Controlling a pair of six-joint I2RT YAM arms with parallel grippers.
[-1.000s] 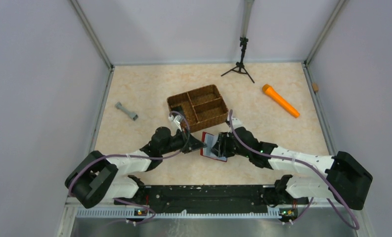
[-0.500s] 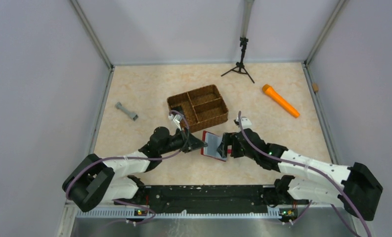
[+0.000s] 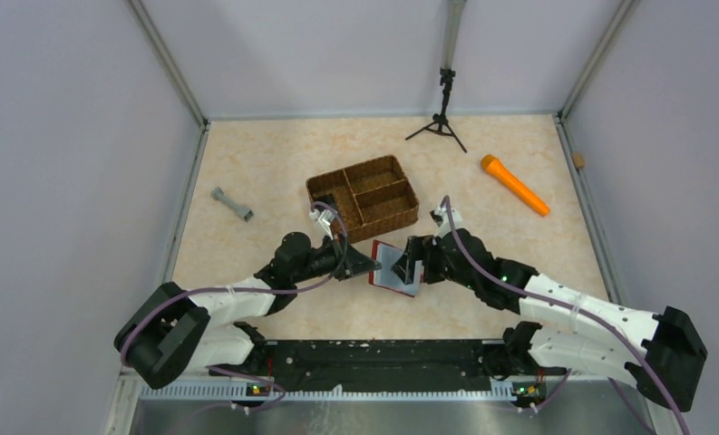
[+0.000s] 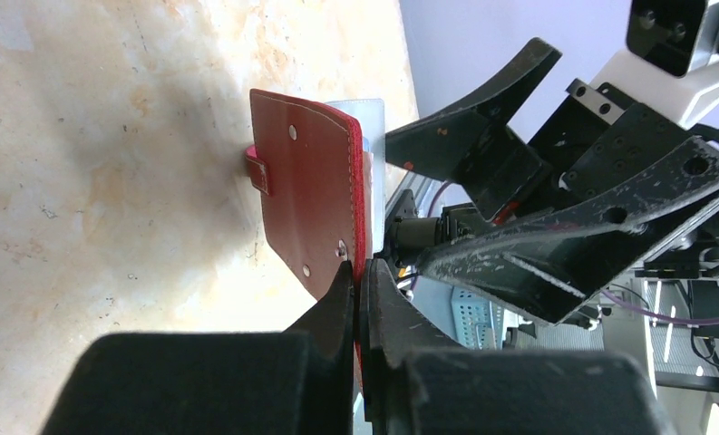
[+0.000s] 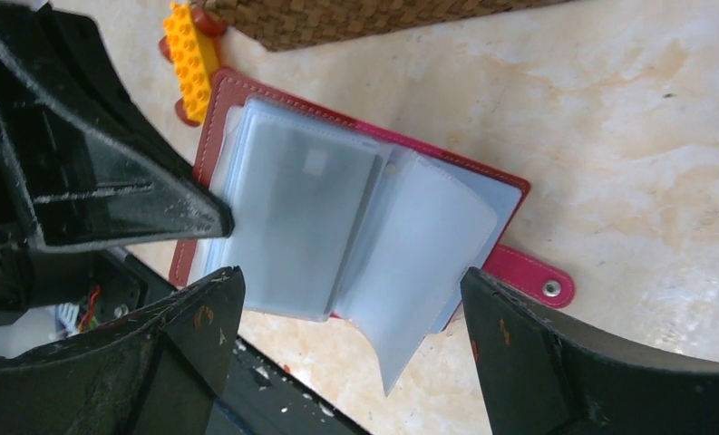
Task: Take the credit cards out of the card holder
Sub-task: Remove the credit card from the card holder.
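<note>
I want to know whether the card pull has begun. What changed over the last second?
The right gripper drew back rightward off the open card holder, its fingers open and holding nothing. The left gripper kept its pinch on the holder's red edge; card holder and wicker basket stayed put.

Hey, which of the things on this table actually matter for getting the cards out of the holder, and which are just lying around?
For the job: card holder, open, pinched by the left end effector; card in its clear sleeve; right end effector, open over it.
Lying about: wicker basket, yellow toy block, orange torch-shaped object, grey dumbbell-shaped piece, tripod.
</note>
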